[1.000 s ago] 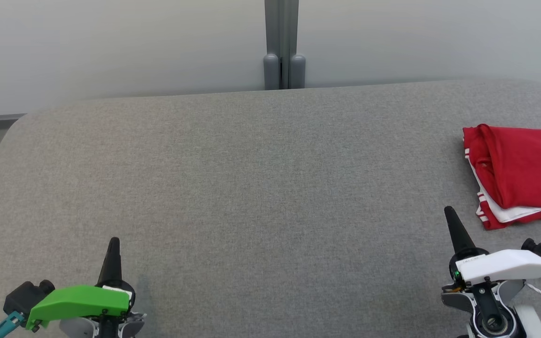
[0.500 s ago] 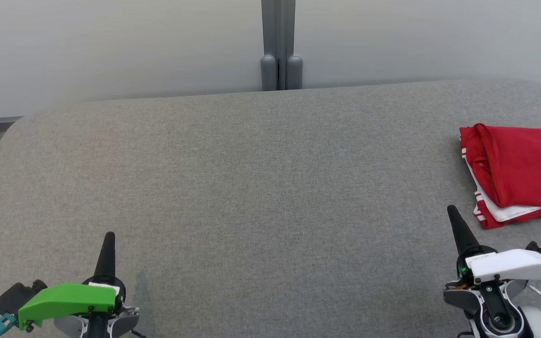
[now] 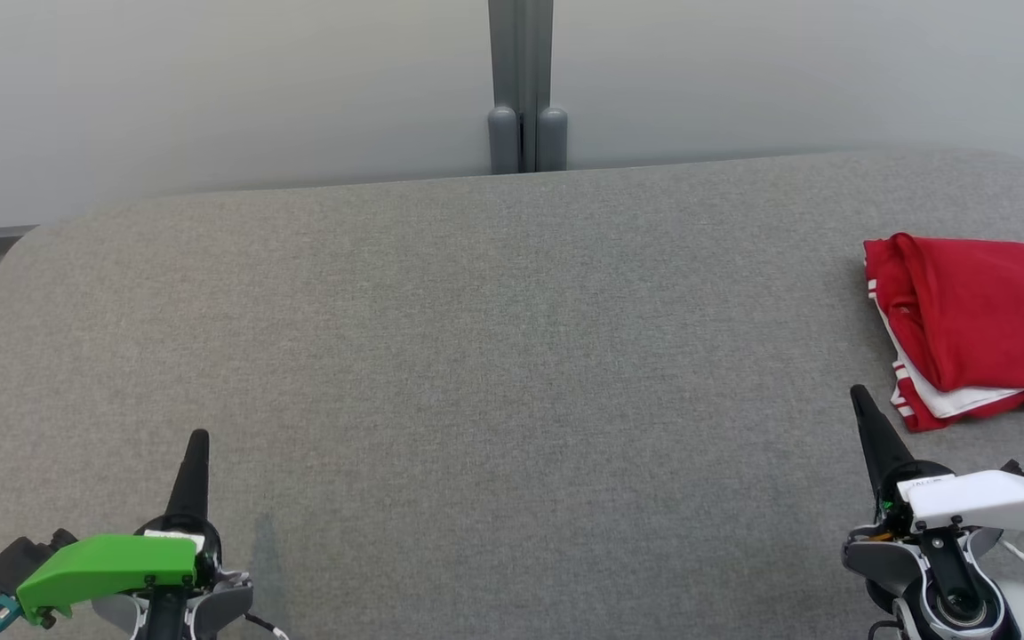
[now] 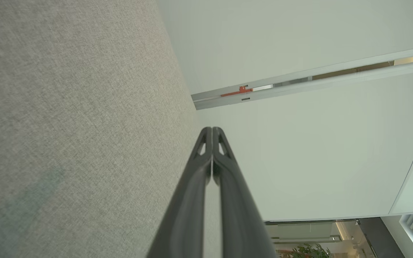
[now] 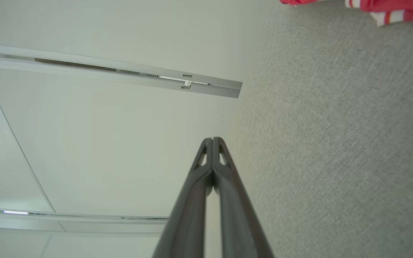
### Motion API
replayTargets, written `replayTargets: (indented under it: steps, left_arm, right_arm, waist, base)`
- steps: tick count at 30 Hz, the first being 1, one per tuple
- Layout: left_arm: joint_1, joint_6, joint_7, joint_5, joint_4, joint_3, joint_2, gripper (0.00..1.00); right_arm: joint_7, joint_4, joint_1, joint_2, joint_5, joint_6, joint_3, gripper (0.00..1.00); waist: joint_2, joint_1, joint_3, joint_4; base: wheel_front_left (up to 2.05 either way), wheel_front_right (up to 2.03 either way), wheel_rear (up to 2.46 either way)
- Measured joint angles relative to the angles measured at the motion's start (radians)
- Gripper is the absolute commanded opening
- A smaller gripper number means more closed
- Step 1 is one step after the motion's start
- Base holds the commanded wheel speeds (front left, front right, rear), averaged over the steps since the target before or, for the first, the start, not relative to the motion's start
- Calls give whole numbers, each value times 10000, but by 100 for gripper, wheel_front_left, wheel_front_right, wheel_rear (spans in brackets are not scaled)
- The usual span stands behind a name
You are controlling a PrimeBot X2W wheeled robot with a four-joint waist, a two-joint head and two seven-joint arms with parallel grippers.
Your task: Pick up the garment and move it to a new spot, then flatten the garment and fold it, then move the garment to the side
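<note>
Sitting folded at the right edge of the table (image 3: 494,356), the garment (image 3: 983,320) is bright red, with white striped trim peeking out along its lower left side. It looks like soft, slightly rumpled knit stacked in loose layers. The tabletop is grey woven fabric, kinda felt-like, with rounded corners. The left gripper (image 3: 198,437) and right gripper (image 3: 856,392) both have their long, dark, tapered fingers pressed together on nothing. The right one is just short of the garment's near corner.

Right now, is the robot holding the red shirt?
No, the red garment lies on the grey surface, clear of the shut, empty right end effector.
</note>
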Motion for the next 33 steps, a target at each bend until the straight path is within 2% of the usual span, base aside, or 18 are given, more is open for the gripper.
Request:
replayTargets:
  steps: [33]
  left_arm:
    - [-193,-345,564,-2098,-159,458,-12,0]
  right_arm:
    - [431,0,-127,-15,2105,0,-249,0]
  waist:
    - [0,0,-66,-164]
  base:
    - [0,0,0]
